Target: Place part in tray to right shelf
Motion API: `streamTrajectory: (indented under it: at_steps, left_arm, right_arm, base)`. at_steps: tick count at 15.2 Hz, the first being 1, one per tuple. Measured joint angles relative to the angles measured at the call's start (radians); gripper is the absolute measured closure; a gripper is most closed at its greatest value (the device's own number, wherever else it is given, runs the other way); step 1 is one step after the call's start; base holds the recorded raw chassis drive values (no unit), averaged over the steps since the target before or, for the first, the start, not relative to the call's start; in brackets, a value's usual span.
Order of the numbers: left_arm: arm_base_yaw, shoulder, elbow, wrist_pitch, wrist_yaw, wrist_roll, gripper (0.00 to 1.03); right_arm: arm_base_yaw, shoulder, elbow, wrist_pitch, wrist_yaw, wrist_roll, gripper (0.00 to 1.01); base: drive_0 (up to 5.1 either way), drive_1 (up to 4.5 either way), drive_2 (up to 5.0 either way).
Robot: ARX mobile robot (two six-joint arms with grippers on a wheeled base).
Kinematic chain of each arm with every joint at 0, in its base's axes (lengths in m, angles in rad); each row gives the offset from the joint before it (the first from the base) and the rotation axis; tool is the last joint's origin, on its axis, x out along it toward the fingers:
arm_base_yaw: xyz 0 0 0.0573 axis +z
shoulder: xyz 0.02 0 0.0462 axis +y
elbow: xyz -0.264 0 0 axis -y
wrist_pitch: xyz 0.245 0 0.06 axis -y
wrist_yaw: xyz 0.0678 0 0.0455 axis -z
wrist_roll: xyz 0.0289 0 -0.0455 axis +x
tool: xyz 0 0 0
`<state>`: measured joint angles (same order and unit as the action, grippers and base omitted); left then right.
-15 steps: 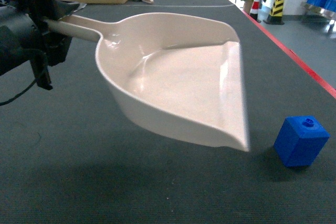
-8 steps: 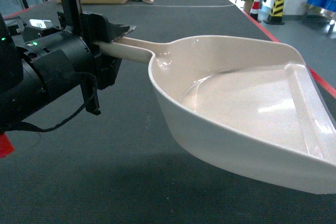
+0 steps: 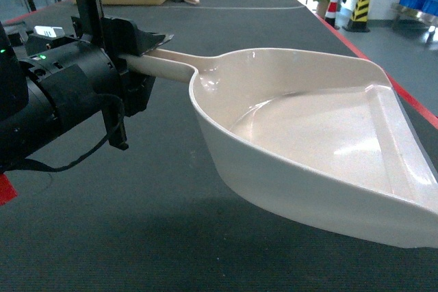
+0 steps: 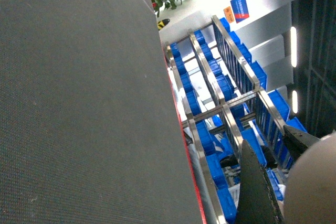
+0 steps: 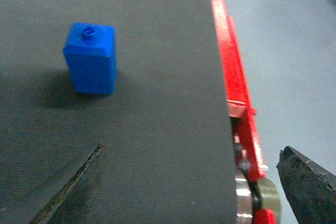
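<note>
Your left gripper (image 3: 140, 49) is clamping its jaws on the tray (image 3: 308, 141) handle, its long axis running rightward to the lip, held above the surface (image 3: 137, 223). Your right gripper (image 5: 191, 179) is hanging open-jawed, the part (image 5: 91, 57) standing upright beyond its left jaw.

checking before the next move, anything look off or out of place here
Nothing looks damaged or spilled. The tray is empty, held off the table by the left gripper; the part stands upright on the table, ahead of the open right gripper.
</note>
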<state>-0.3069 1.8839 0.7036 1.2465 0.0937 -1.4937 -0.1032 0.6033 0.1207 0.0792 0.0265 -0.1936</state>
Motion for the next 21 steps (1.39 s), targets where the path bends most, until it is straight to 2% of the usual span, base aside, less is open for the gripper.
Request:
streamTrajectory:
  at_steps: [2, 3, 4, 7, 8, 9, 10, 11, 12, 14, 15, 17, 19, 21]
  left_arm:
    - [0.000, 0.000, 0.000, 0.002, -0.002, 0.000, 0.91]
    - [0.001, 0.000, 0.000, 0.002, -0.002, 0.000, 0.91]
    - [0.001, 0.000, 0.000, 0.003, -0.002, 0.000, 0.91]
    - [0.001, 0.000, 0.000, 0.002, -0.001, 0.000, 0.91]
    - [0.001, 0.000, 0.000, 0.003, -0.001, 0.000, 0.91]
    - [0.001, 0.000, 0.000, 0.002, -0.002, 0.000, 0.91]
    - [0.001, 0.000, 0.000, 0.002, -0.002, 0.000, 0.91]
    - [0.001, 0.000, 0.000, 0.003, -0.001, 0.000, 0.91]
    - [0.001, 0.000, 0.000, 0.002, -0.002, 0.000, 0.91]
    - [0.002, 0.000, 0.000, 0.003, -0.001, 0.000, 0.91]
    - [0.002, 0.000, 0.000, 0.003, -0.001, 0.000, 0.91]
    - [0.002, 0.000, 0.000, 0.002, -0.002, 0.000, 0.91]
    - [0.002, 0.000, 0.000, 0.003, -0.004, 0.000, 0.91]
    - [0.002, 0.000, 0.000, 0.003, -0.004, 0.000, 0.91]
  right_arm:
    - [-0.087, 0.316, 0.015, 0.263, -0.216, -0.096, 0.03]
    - [-0.110, 0.464, 0.043, 0.378, -0.296, -0.132, 0.03]
    - [-0.112, 0.684, 0.117, 0.521, -0.385, -0.167, 0.03]
    - [-0.065, 0.909, 0.207, 0.556, -0.459, -0.179, 0.03]
    - [-0.040, 0.983, 0.237, 0.556, -0.468, -0.182, 0.03]
    - [0.032, 1.159, 0.350, 0.649, -0.445, -0.192, 0.03]
    - [0.113, 1.301, 0.433, 0.712, -0.386, -0.188, 0.03]
    - [0.159, 1.369, 0.463, 0.788, -0.307, -0.165, 0.19]
    - [0.161, 1.371, 0.462, 0.798, -0.292, -0.152, 0.32]
    - [0.140, 1.349, 0.445, 0.796, -0.285, -0.143, 0.48]
    - [0.127, 1.324, 0.427, 0.789, -0.284, -0.144, 0.52]
    - [0.073, 1.207, 0.373, 0.727, -0.296, -0.146, 0.53]
    - [0.018, 1.040, 0.355, 0.642, -0.339, -0.138, 0.53]
    - [0.010, 0.882, 0.361, 0.574, -0.374, -0.117, 0.53]
  base:
    - [0.0, 0.00, 0.0]
    - [0.0, 0.00, 0.0]
    - [0.0, 0.00, 0.0]
    - [0.0, 0.00, 0.0]
    - [0.0, 0.00, 0.0]
    - [0.0, 0.00, 0.0]
    - [0.0, 0.00, 0.0]
    - [0.0, 0.00, 0.0]
    - [0.0, 0.00, 0.0]
    - [0.0, 0.00, 0.0]
    - [0.0, 0.00, 0.0]
    - [0.0, 0.00, 0.0]
    - [0.0, 0.00, 0.0]
    - [0.0, 0.00, 0.0]
